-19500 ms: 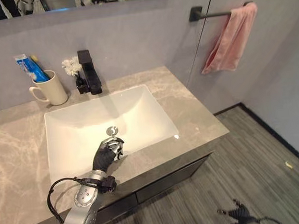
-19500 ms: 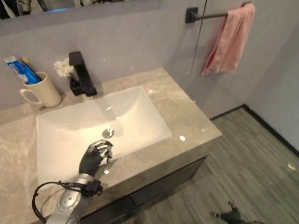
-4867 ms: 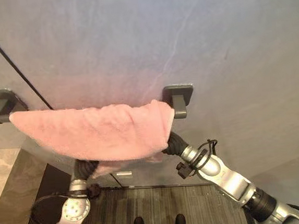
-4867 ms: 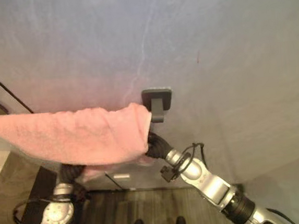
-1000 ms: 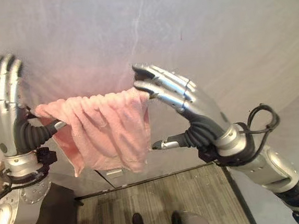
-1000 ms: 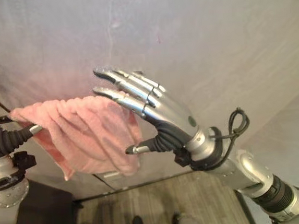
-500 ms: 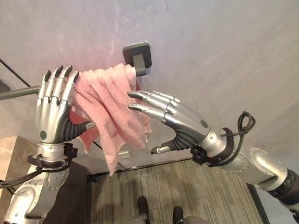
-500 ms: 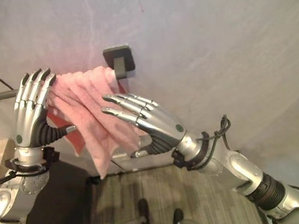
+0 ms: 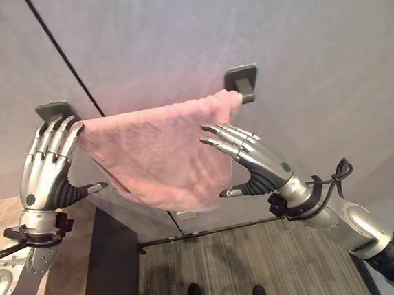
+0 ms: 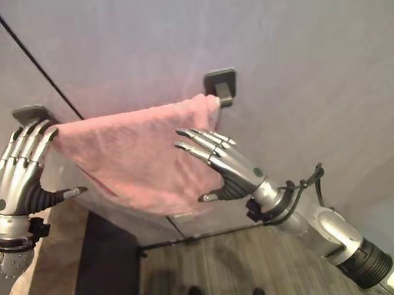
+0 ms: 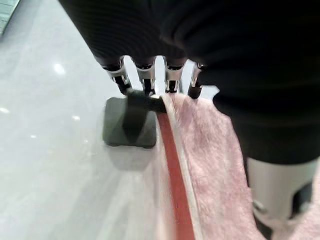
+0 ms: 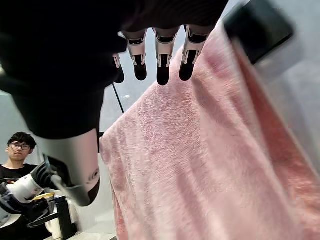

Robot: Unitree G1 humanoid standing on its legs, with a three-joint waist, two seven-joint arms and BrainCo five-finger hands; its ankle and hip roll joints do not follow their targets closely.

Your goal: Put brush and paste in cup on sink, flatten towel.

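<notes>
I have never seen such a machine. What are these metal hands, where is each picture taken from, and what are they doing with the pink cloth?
This is a humanoid robot. Two pictures come from cameras in its head, two from cameras on its wrists. A pink terry towel hangs spread over a dark wall-mounted towel bar. The left robot hand rests straight fingers at the towel's left end, near the bar's bracket. The right robot hand lies open beside the towel's right edge. Neither grips the cloth. A person shows in the right wrist view.
</notes>
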